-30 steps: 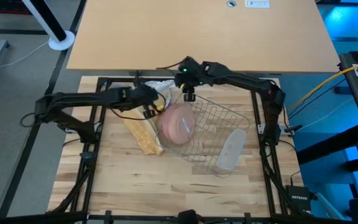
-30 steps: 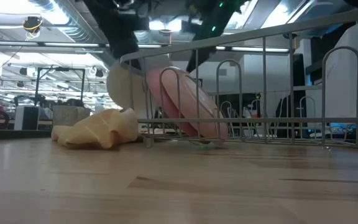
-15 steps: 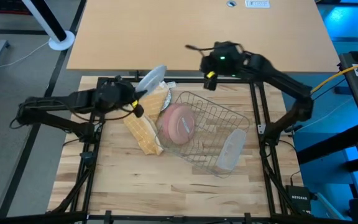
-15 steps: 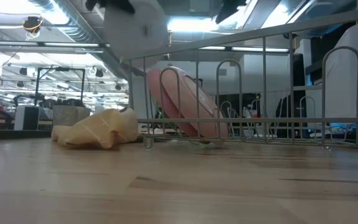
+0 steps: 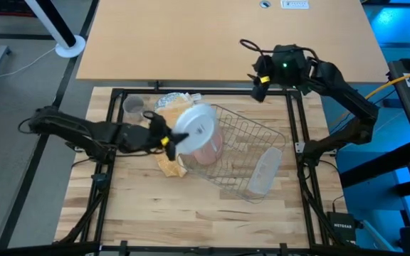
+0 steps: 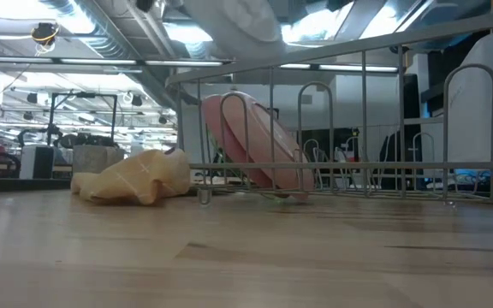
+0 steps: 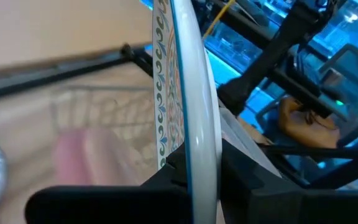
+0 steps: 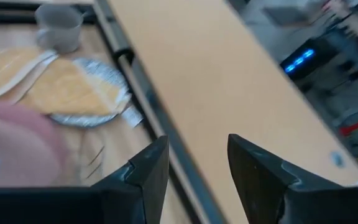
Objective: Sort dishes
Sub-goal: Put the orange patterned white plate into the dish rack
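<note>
Gripping the white plate by its rim, the left gripper is carrying it on edge above the wire rack; a second ago that plate was still beside the yellow cloth, so it is now lined up for a slot; the pink plate is already standing in the rack; the grey mug is waiting beyond; farthest off, the right gripper has pulled back over the far table edge, fingers spread and empty, leaving the way free.

Left gripper fingers clamped; right gripper fingers apart, raised.
</note>
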You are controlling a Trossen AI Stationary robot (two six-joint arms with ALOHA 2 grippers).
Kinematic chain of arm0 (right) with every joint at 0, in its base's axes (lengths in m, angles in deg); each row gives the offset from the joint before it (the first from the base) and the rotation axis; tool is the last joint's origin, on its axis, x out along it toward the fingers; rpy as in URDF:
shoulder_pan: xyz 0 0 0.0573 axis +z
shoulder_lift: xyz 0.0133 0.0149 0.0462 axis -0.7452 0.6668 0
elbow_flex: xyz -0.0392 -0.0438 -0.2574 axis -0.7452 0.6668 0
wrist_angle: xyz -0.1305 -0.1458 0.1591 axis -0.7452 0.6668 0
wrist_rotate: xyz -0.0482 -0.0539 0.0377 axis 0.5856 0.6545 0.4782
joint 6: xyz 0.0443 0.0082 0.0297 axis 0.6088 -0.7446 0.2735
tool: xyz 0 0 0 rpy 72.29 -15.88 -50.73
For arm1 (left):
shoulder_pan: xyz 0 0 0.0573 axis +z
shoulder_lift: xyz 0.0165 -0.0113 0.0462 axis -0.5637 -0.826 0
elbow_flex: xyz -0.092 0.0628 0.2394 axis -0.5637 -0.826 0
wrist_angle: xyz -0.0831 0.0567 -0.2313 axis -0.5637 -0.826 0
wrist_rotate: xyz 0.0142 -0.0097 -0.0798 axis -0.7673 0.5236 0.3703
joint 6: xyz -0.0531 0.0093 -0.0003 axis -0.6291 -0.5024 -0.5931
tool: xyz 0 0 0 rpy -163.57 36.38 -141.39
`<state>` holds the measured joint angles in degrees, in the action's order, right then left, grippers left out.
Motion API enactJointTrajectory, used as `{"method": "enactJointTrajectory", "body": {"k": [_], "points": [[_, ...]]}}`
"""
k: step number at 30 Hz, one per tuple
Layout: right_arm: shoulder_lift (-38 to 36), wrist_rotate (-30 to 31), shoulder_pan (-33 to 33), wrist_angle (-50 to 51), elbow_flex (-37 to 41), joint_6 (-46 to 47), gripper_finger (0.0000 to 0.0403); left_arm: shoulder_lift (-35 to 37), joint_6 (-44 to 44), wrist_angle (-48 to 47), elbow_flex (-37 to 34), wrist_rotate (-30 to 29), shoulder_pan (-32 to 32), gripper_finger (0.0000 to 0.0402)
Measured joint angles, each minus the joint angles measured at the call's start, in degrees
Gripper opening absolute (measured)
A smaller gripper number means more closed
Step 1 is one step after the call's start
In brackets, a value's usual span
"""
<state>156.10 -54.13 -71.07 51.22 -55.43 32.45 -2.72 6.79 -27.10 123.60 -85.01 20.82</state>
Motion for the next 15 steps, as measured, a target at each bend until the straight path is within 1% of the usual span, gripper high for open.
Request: {"method": "enactJointTrajectory", "body": {"k": [5, 8, 15], "points": [[0.02, -3.09, 0.0, 5.03, 0.1, 1.48, 0.017, -7.99, -4.34, 9.09, 0.0, 0.24, -0.52, 0.0031], [-0.04, -4.34, 0.02, 5.68, 1.39, 1.53, 0.017, -12.33, -6.26, 12.55, 0.0, 0.42, -0.23, 0.0031], [0.0, -4.88, 0.0, 6.18, 6.0, 1.35, 0.017, -20.09, -14.71, 12.93, 0.0, 0.65, 1.05, 0.0031]]}}
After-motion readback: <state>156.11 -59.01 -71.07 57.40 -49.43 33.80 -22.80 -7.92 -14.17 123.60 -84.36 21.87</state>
